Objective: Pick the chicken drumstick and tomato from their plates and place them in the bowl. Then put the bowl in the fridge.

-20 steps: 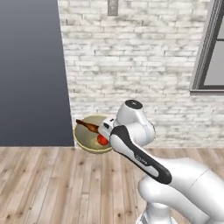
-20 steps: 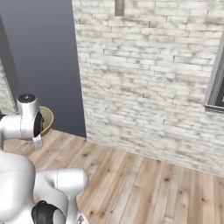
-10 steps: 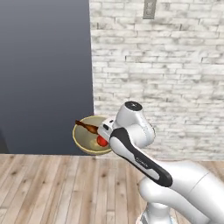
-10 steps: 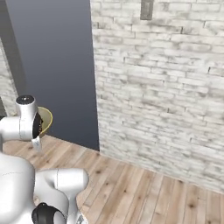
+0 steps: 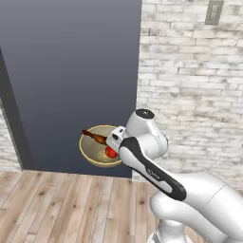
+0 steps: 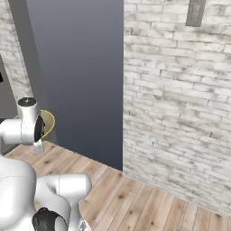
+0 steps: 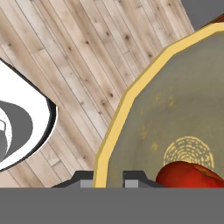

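My gripper is shut on the yellow rim of the bowl, one fingertip on each side of it. The olive-tan bowl hangs above the floor in front of the arm. In it lie the dark chicken drumstick, leaning over the far-left rim, and the red tomato, which the hand view shows low on the right as the tomato. The bowl's rim peeks out behind the hand. Behind it stands a tall flat grey side. The plates are out of view.
A whitewashed brick wall meets the grey side on the right, with a switch plate high up. The floor is light wooden planks. In the right base view a darker grey face adjoins the grey side at the far left.
The whole picture has shifted as the base moved: the grey side has grown and slid right. The bowl with drumstick and tomato stays gripped in the same pose.
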